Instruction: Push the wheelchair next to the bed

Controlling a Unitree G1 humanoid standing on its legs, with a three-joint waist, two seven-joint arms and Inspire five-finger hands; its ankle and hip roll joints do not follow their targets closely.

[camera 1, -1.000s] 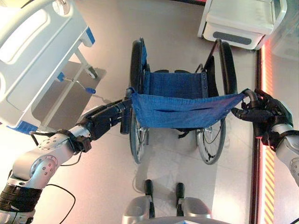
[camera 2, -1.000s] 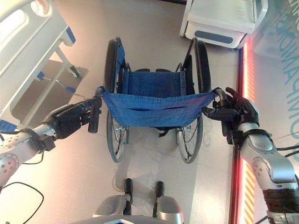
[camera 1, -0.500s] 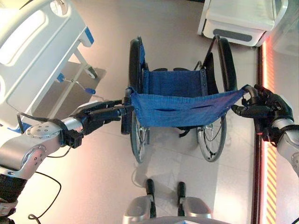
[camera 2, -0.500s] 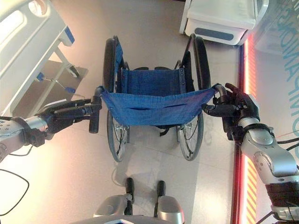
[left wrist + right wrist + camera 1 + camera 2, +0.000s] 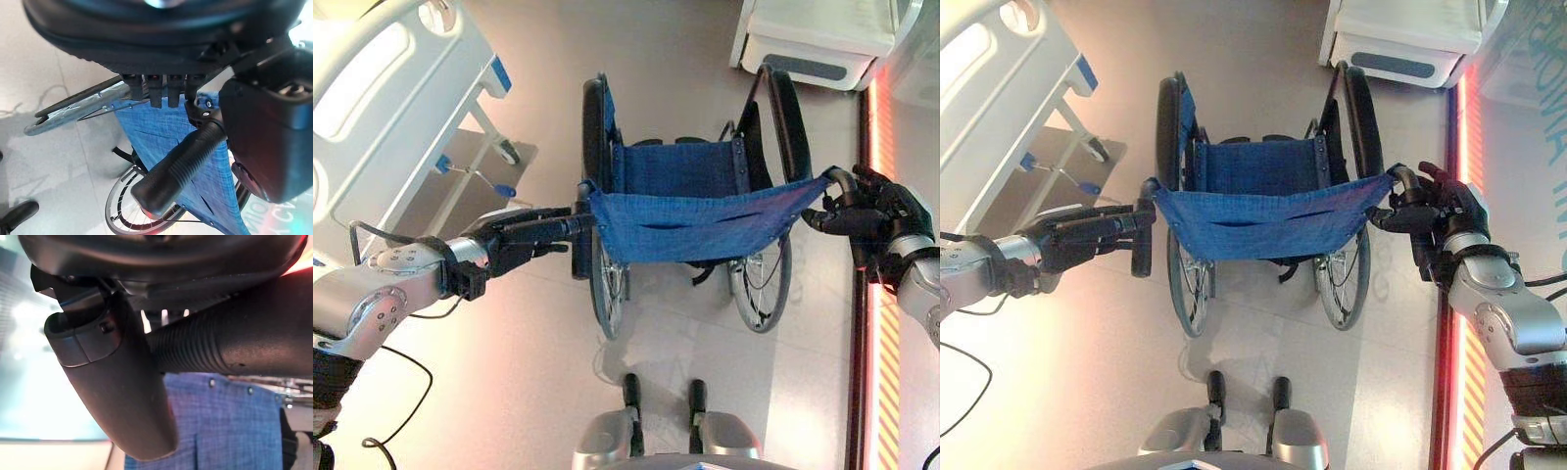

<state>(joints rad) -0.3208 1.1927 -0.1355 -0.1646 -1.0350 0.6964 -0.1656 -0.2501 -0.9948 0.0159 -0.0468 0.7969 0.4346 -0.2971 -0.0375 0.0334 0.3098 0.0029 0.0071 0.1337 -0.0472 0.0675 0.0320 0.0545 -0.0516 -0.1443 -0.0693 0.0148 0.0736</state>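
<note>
Floor: glossy beige floor (image 5: 538, 382), white hospital bed (image 5: 382, 127) beyond my left fingers.
Writing: pale lettering on the glass wall (image 5: 1542, 108), unreadable.
Fingers: my left hand (image 5: 524, 235) straight against the blue-fabric wheelchair (image 5: 690, 220)'s black grip (image 5: 178, 169); my right hand (image 5: 1430, 211) curled round the other.

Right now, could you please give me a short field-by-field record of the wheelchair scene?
object: black-framed wheelchair with blue fabric seat and backrest
left robot hand: fingers straight, lying against the black ribbed left push handle
right robot hand: fingers curled round the black ribbed right push handle
bed: white hospital bed with blue corner bumpers, ahead and to the robot's left, apart from the wheelchair
other: white cabinet-like unit ahead on the right
floor: red-lit strip along the right side
</note>
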